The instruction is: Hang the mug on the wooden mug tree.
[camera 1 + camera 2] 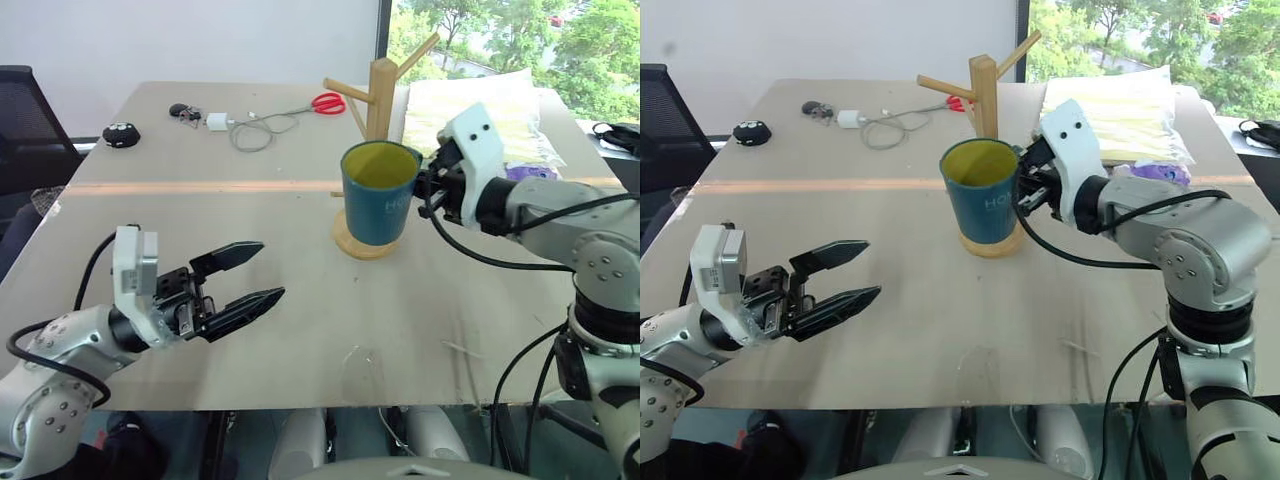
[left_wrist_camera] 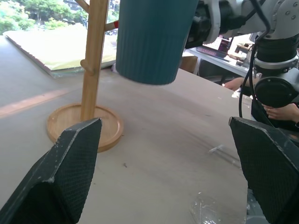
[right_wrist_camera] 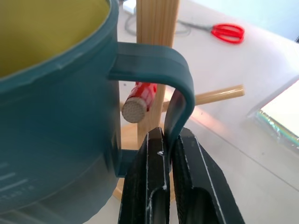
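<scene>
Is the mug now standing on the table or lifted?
Lifted: the mug hangs above the table, its handle pinched by the right hand.

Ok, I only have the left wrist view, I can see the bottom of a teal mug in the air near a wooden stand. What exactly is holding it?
Observer: The right hand is shut on the mug by its handle, fingers pinching the handle's outer bar.
Operator: Is the handle on a peg yet?
Observer: Nearly. A red-tipped peg of the wooden mug tree shows through the handle loop from the right wrist view, and its tip pokes into it.
Operator: And is my left hand carrying anything?
Observer: No. The left hand is open and empty above the table.
</scene>
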Action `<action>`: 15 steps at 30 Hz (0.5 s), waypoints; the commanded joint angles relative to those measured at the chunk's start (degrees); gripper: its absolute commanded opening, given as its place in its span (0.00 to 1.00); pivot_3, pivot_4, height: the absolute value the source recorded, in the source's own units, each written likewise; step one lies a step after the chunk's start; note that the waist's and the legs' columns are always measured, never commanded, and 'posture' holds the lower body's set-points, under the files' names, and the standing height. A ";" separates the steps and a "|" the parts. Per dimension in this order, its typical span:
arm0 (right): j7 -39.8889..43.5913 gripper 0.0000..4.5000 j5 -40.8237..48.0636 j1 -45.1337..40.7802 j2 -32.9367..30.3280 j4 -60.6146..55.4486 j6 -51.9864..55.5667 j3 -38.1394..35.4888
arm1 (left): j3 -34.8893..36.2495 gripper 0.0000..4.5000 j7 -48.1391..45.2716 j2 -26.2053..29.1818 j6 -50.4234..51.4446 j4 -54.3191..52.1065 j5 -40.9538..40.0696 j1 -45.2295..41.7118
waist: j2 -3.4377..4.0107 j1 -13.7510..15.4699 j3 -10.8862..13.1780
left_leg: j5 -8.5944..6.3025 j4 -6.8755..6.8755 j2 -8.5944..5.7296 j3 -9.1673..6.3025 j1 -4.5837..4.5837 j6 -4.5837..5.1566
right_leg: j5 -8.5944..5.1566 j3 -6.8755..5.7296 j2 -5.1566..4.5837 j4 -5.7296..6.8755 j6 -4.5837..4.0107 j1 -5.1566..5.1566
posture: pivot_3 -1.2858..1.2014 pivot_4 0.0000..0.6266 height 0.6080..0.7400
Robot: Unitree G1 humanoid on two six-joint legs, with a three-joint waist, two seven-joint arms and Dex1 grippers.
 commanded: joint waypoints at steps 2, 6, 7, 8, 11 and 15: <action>-0.28 0.02 -4.66 -2.08 0.89 3.31 -3.12 2.74 | 2.63 1.00 0.14 -0.38 -1.26 -1.96 -1.09 1.23 | 0.02 -0.02 0.01 | 0.00 0.00 0.00 0.02 -0.01 0.00 | 0.00 0.01 0.00 0.00 0.00 -0.01 | 0.52 0.24 1.00; 2.27 0.26 -7.26 -1.19 -0.74 4.16 -6.62 5.42 | 2.35 1.00 1.77 -1.75 -1.74 -3.60 -1.39 2.03 | 0.02 0.12 0.01 | 0.02 0.00 -0.02 0.01 -0.05 -0.03 | 0.00 0.00 -0.03 -0.03 0.00 -0.01 | 0.52 0.24 1.00; 3.95 0.38 -6.53 -0.66 -1.44 2.98 -7.36 4.87 | 2.18 1.00 2.31 -1.93 -1.71 -4.01 -1.49 1.94 | 0.02 0.12 0.01 | 0.02 0.00 -0.03 0.02 -0.07 -0.04 | 0.00 -0.01 -0.05 -0.04 0.01 -0.02 | 0.52 0.24 1.00; 6.30 0.47 -5.88 0.17 -2.85 1.40 -8.84 4.10 | 1.99 1.00 2.82 -2.10 -1.70 -4.23 -1.52 1.82 | 0.02 0.12 0.01 | 0.02 0.00 -0.03 0.02 -0.07 -0.04 | 0.00 0.00 -0.05 -0.04 0.01 -0.02 | 0.52 0.24 1.00; 13.88 0.61 -3.14 5.82 -9.58 -4.44 -12.67 -1.00 | 1.54 1.00 3.76 -2.71 -1.85 -4.16 -1.35 1.68 | 0.01 0.24 0.01 | 0.00 -0.03 -0.02 -0.06 -0.09 -0.01 | 0.01 -0.05 -0.05 -0.05 0.02 -0.02 | 0.52 0.24 1.00; 20.97 0.61 1.04 15.55 -16.05 -8.15 -16.02 -11.21 | 0.65 1.00 3.68 -1.80 -1.91 -2.15 2.11 3.05 | -0.01 0.58 0.01 | -0.10 -0.05 -0.04 -0.09 -0.11 0.15 | 0.00 -0.08 -0.09 -0.12 0.03 0.02 | 0.52 0.24 1.00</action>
